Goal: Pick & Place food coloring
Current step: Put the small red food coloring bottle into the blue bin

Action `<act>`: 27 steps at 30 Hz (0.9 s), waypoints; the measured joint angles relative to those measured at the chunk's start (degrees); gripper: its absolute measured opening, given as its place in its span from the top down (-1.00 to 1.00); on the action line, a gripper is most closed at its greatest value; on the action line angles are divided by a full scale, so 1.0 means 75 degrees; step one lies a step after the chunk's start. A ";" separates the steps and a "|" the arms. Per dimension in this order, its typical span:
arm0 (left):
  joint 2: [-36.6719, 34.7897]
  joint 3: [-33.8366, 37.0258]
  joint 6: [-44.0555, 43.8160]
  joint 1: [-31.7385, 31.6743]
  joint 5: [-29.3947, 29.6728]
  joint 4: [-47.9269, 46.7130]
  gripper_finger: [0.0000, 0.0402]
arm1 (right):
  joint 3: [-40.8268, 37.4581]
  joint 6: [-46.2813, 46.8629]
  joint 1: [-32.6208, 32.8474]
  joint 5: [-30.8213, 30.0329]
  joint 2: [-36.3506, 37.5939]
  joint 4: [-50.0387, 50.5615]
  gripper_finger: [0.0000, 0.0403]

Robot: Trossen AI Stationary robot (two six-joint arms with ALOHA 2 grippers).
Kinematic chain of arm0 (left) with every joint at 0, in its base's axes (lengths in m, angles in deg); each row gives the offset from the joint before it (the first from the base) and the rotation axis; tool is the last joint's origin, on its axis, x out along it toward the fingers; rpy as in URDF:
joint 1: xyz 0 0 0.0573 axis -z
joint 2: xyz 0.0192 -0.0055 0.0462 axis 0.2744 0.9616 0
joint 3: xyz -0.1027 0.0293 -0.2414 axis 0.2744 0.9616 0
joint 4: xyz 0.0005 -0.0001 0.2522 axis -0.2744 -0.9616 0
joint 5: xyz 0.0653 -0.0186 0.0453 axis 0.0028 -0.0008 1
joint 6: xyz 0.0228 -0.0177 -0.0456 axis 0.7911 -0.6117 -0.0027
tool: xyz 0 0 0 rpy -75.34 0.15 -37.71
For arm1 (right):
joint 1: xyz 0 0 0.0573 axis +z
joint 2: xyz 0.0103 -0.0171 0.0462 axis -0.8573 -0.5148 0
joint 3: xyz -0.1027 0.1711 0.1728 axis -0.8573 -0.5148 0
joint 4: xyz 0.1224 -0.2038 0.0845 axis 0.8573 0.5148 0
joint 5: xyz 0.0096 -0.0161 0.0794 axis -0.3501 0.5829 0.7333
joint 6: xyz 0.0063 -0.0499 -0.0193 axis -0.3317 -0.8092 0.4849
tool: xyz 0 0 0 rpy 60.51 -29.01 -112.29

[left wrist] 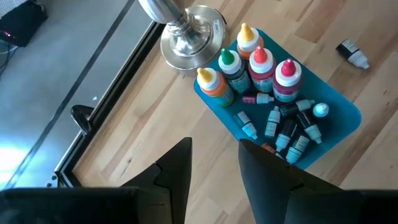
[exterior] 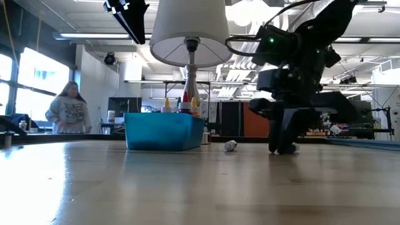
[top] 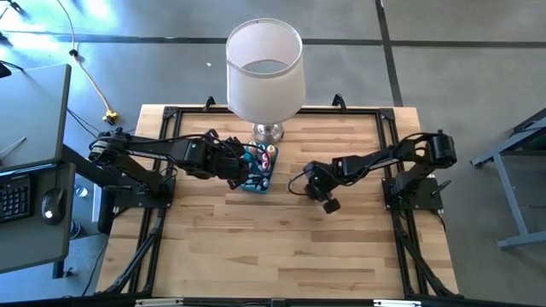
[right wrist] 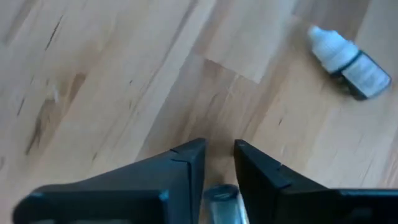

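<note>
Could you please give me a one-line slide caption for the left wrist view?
Left gripper, fingers open, hovers beside the blue tray of food coloring bottles, lamp base adjacent.

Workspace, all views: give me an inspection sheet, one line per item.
Surface: wood table in a black frame.
Job's things: tray holds five upright bottles and several vials lying flat; a loose vial lies on the table beside the tray.
Clutter: lamp standing behind the tray.
Grippers: left pincer open, above the table next to the tray; right pincer down at the table, closing on a vial.
Cables: yellow cable on the floor, off the table.
Surroundings: person far back in the room; desk with keyboard beside the left arm.
</note>
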 joint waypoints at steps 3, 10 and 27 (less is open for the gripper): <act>0.0000 0.0000 0.0000 0.0000 -0.0003 0.0012 0.36 | 0.0161 0.0732 0.0015 -0.0167 0.0187 0.0095 0.66; 0.0000 0.0000 -0.0003 0.0000 -0.0114 0.0053 0.36 | 0.0682 0.1182 0.0271 -0.0683 0.1438 0.0800 0.67; 0.0006 0.0003 -0.0003 0.0000 -0.0300 0.0225 0.36 | -0.0263 0.1124 0.0404 -0.0769 0.1878 0.1039 0.27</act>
